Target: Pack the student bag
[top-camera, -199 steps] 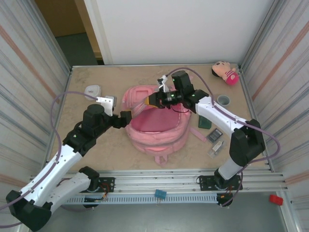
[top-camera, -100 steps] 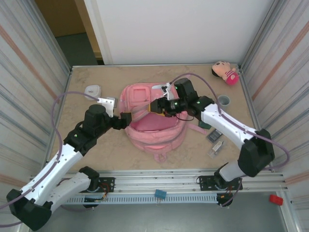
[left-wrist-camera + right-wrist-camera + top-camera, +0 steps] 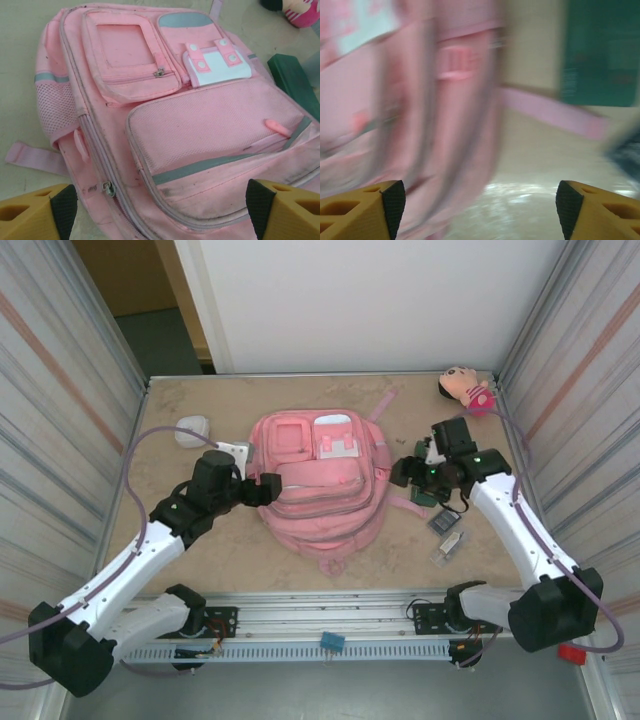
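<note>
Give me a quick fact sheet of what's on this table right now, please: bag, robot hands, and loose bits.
Student bag: pink, lying front-up mid-table
Left gripper: open, at the bag's left edge, holding nothing
Right gripper: open, empty, right of the bag
Plush doll: far right corner
Green flat item: on the table right of the bag
White object: far left of the table
</note>
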Robot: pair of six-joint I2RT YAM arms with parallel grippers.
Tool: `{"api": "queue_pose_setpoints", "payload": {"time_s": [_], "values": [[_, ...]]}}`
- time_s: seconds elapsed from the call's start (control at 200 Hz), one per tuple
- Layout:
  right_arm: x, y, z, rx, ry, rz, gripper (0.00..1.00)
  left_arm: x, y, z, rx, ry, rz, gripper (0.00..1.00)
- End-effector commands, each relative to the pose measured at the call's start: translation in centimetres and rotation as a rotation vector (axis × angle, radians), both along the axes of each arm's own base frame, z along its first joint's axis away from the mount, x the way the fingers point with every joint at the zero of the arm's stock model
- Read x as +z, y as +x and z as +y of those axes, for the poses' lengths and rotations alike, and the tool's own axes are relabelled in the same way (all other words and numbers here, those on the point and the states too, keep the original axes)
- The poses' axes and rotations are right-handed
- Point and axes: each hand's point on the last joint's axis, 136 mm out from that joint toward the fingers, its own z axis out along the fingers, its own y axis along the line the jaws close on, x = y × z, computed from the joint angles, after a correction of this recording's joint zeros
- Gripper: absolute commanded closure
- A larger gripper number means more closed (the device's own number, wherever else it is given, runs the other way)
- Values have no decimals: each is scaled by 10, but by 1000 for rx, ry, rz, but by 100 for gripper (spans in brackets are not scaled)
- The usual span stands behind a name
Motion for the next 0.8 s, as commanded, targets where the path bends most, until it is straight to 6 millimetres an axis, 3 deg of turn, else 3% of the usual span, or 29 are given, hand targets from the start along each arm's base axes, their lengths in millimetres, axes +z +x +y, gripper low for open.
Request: {"api": "queue_pose_setpoints", "payload": {"time_s": [0.0, 0.06, 0.371, 0.546, 0.676, 0.747, 0.797], "values": [[-36, -5, -42, 24, -193, 93, 14, 4, 2, -7, -4, -48, -11, 11], [-47, 10, -42, 39, -194, 85, 0, -1, 2, -7, 7, -53, 1, 12], [-102, 79, -51, 112, -294, 107, 1, -9, 1, -6, 7, -52, -2, 12], [-122, 98, -62, 114, -363, 140, 1, -12, 3, -4, 19, -43, 6, 12], [-136, 108, -63, 110, -321, 150, 1, -14, 4, -4, 15, -34, 0, 13], [-140, 112, -62, 107, -303, 150, 5, -14, 5, -7, -7, -27, -10, 14], [-143, 115, -61, 110, -292, 148, 14, -13, 7, -11, -34, -22, -22, 15]]}}
